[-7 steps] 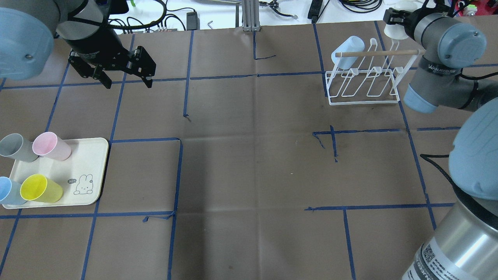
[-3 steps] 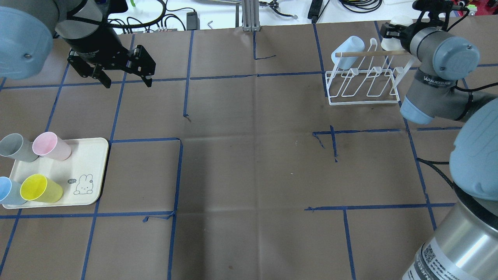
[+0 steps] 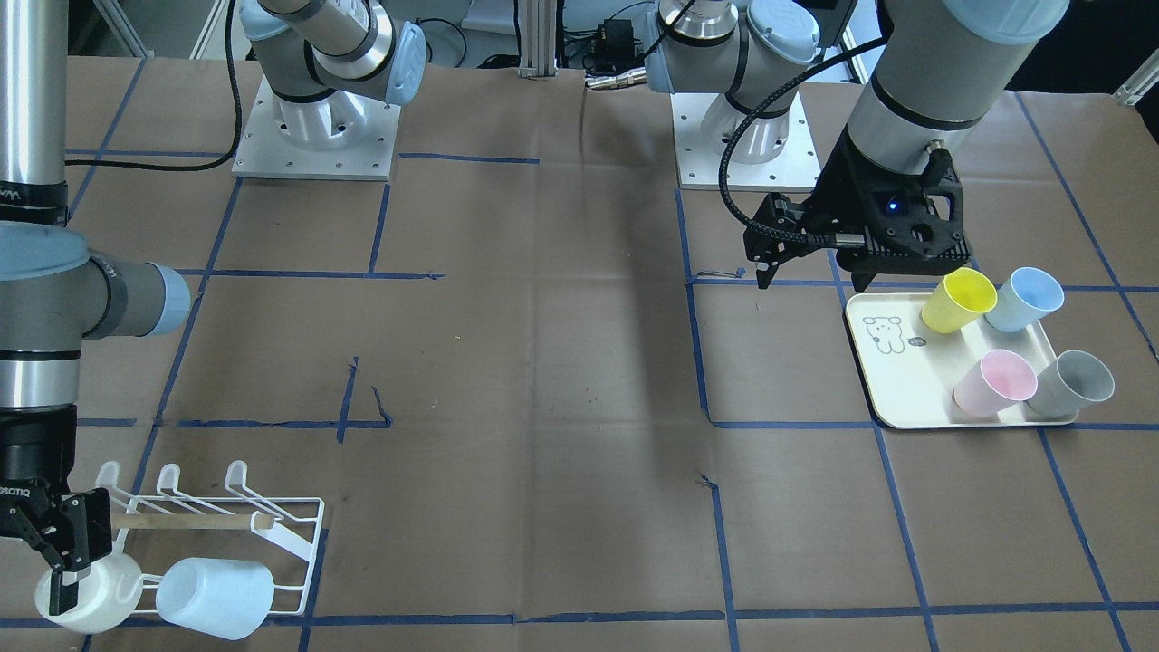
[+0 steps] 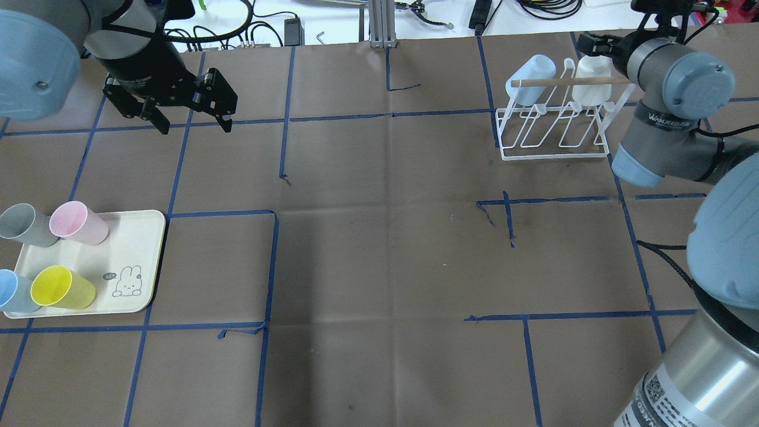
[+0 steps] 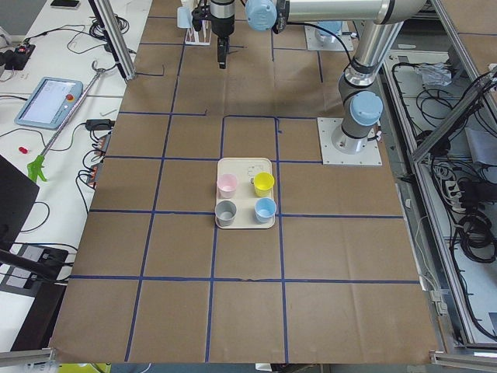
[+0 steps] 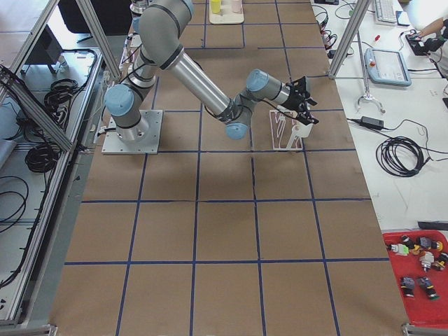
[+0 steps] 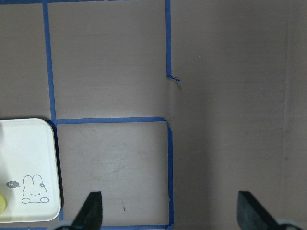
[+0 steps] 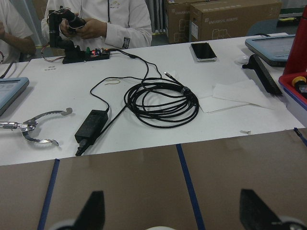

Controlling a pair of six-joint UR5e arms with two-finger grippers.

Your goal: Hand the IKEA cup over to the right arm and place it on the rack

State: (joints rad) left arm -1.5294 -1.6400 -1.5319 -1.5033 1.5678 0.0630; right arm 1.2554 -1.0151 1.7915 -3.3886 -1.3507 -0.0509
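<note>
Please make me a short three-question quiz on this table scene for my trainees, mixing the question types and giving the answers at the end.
1. Multiple choice: how many cups stand on the tray? A) two B) four C) six
2. True or false: the left claw is gripping the yellow cup.
3. Short answer: the right claw is at a white cup by the rack. What colour is the other cup on that rack?

Key
1. B
2. False. The left claw is open and empty, above the bare table.
3. Light blue: the light-blue cup hangs at the rack's end.
</note>
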